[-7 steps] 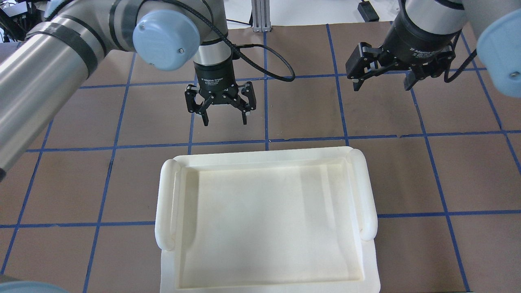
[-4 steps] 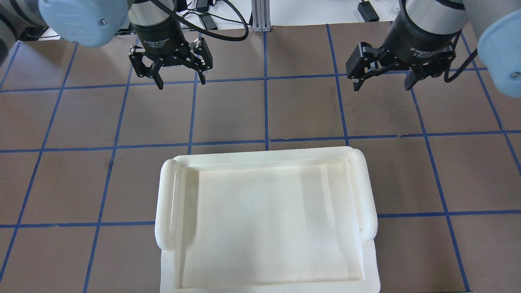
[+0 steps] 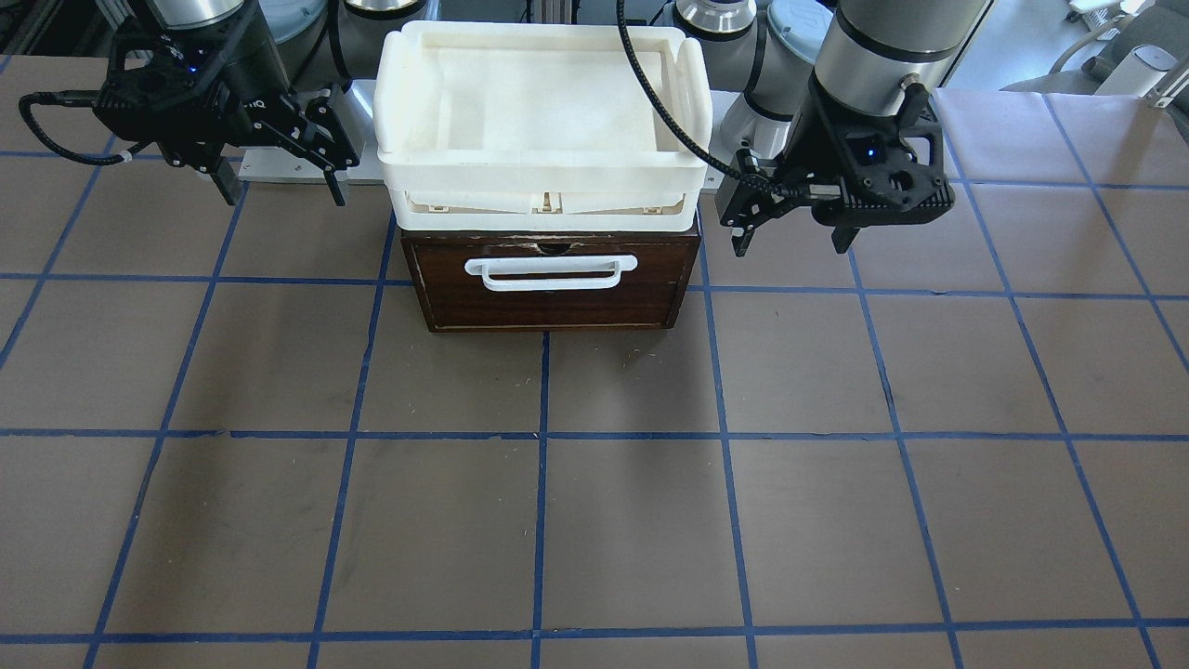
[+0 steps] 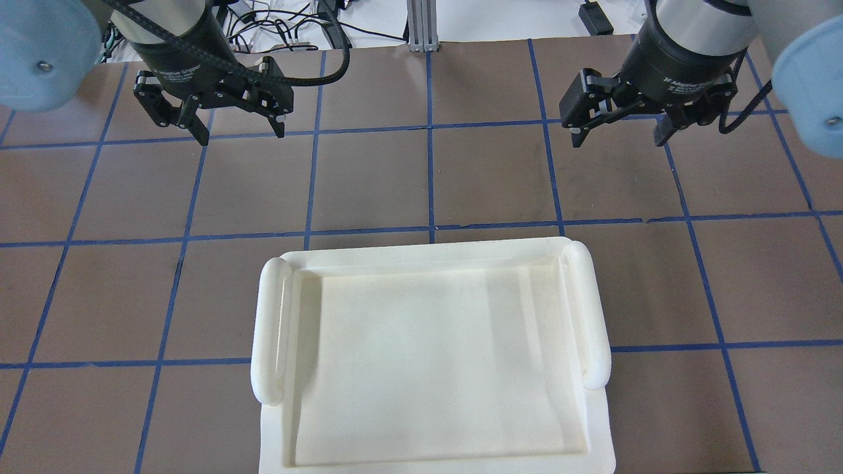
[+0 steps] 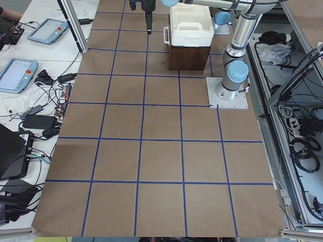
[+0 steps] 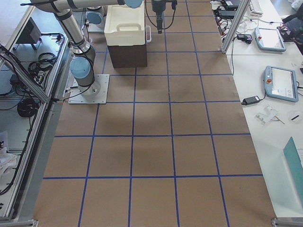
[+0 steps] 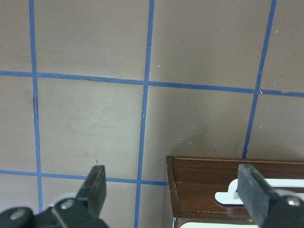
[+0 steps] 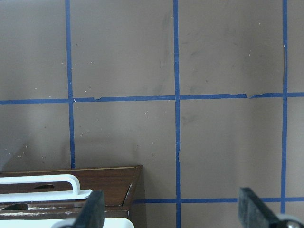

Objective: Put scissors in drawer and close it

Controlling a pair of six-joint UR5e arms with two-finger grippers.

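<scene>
The dark brown drawer (image 3: 548,299) with its white bar handle (image 3: 553,271) stands shut under a white bin (image 3: 543,158). The scissors show in no view. My left gripper (image 4: 242,135) is open and empty, off to the drawer's side above the table; in the front view (image 3: 791,243) it hangs to the right of the drawer. Its wrist view shows the drawer's corner (image 7: 209,173) between its open fingers (image 7: 95,185). My right gripper (image 4: 618,140) is open and empty on the drawer's other side (image 3: 283,195). Its wrist view shows the drawer's other corner (image 8: 109,183).
The white bin (image 4: 593,309) on top of the drawer looks empty and hides the drawer in the overhead view. The brown table top (image 3: 557,511) with blue grid tape stretches in front. Tablets and cables (image 5: 30,75) lie on a side bench.
My left gripper has moved from in front of the bin's middle out to the left and farther back, still open. The right arm has not moved.
</scene>
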